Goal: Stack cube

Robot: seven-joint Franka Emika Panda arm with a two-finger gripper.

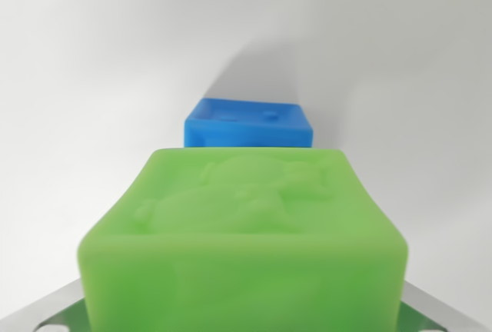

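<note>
The green cube [246,247] fills the lower half of the wrist view, from about 8 o'clock across to 4 o'clock, very close to the camera and slightly blurred. Its top face carries a raised, moulded figure with soft rounded outlines; the shape of the figure cannot be made out for certain. The block looks like smooth, matt, slightly translucent rubber or soft plastic, with rounded edges and corners.

Beyond it, just above the picture's centre toward 12 o'clock, sits the blue cube [248,124]. It looks smaller in the picture, lies farther from the camera, and is partly hidden along its lower edge by the green cube's far rim. Its top face shows faint raised relief too, and it has the same matt, soft-edged look. Whether the two blocks touch or stand apart cannot be told from this angle.

Of the hand [246,318] only flat grey metal parts show, at the bottom corners near 7 o'clock and 5 o'clock, flanking the green cube on both sides, with small holes visible at the wrist view's left. The fingertips themselves are hidden behind the block, but the hand is clamped on the green cube.

The desk [92,78] is plain white and smooth, and the blue cube throws a soft grey shadow [261,71] up toward 12 o'clock.
</note>
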